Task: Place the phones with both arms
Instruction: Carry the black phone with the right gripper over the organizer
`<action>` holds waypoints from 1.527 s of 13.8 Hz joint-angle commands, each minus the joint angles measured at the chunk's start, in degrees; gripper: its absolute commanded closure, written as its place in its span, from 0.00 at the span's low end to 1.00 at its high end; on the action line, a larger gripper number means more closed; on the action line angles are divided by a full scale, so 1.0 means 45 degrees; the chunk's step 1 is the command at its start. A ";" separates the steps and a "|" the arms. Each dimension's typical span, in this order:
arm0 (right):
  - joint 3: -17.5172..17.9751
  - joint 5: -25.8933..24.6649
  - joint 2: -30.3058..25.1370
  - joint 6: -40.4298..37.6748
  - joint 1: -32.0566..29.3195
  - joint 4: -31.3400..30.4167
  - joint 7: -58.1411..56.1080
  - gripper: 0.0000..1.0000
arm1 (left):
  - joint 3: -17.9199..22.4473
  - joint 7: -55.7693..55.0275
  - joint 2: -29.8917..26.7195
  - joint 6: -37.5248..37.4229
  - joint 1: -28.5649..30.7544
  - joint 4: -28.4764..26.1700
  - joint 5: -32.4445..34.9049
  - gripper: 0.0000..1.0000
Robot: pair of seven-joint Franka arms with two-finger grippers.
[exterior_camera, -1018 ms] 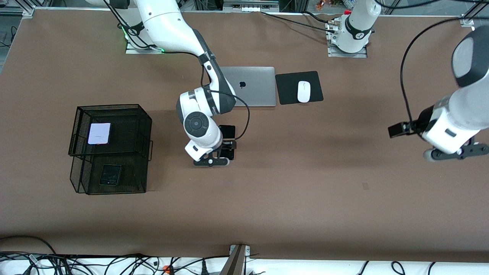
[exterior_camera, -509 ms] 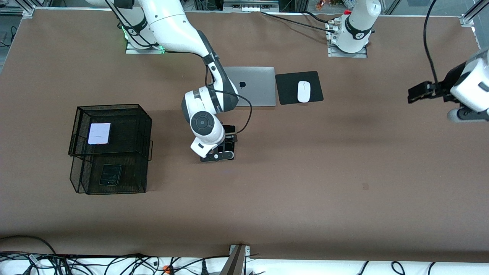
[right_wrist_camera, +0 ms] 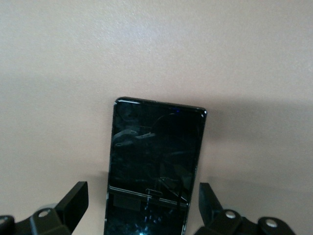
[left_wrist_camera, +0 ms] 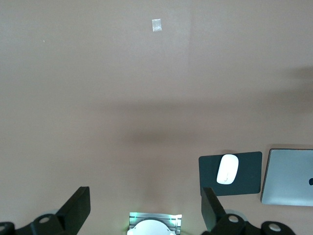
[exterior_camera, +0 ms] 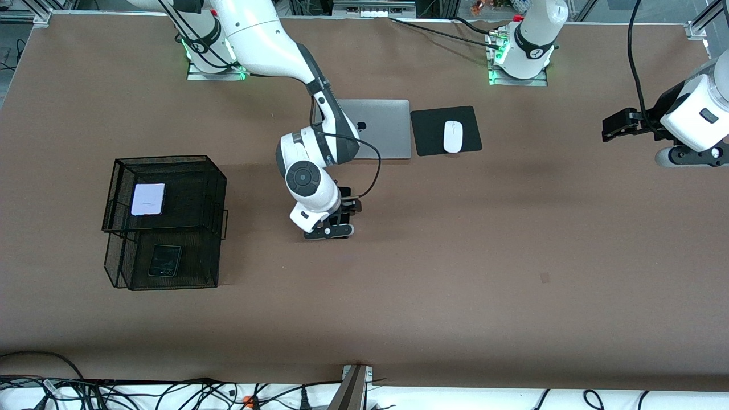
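Three phones are in view. The pale-lilac phone (exterior_camera: 148,199) lies flat on the upper tier of a black wire basket (exterior_camera: 216,182) toward the right arm's end of the table, and the small black phone (exterior_camera: 165,261) lies in the basket's lower tier, nearer to the front camera. The third, a long black phone (right_wrist_camera: 154,166), lies flat on the brown table (exterior_camera: 455,256) near its middle, nearer to the front camera than the laptop; in the front view it is almost wholly hidden under the right arm's wrist. Two arms are at work. The right gripper (exterior_camera: 329,228) hangs low over the long phone, and the right wrist view shows its two fingers (right_wrist_camera: 73,198) spread wide, one to each side of the phone's long edges and apart from them, so the jaws are released and grasp nothing. The left gripper (exterior_camera: 686,156) is up in the air over the bare table at the left arm's end, well apart from all three phones; the left wrist view shows its two fingers (left_wrist_camera: 76,210) spread wide with table and a white arm base on its metal mount between them. One closed silver laptop (exterior_camera: 381,128) lies near the arms' bases, and just beside it one white mouse (exterior_camera: 453,136) rests on one black mouse pad (exterior_camera: 427,131).
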 commanded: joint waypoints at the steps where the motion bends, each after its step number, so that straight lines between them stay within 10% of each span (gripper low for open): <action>1: 0.0081 0.0206 -0.0160 0.0856 0.0167 -0.0707 -0.0172 0.00 | -0.0133 0.0251 -0.0472 0.0205 0.0153 -0.0500 -0.0289 0.00; 11: 0.0042 0.0070 0.0015 0.1230 0.0402 -0.0923 -0.0191 0.05 | -0.0133 0.0231 -0.0590 0.0400 0.0094 -0.0872 -0.0309 0.00; 21: -0.0365 -0.1355 -0.0003 0.1173 0.0363 -0.0924 -0.0192 0.82 | -0.0133 0.0212 -0.0570 0.0400 0.0094 -0.0833 -0.0309 0.00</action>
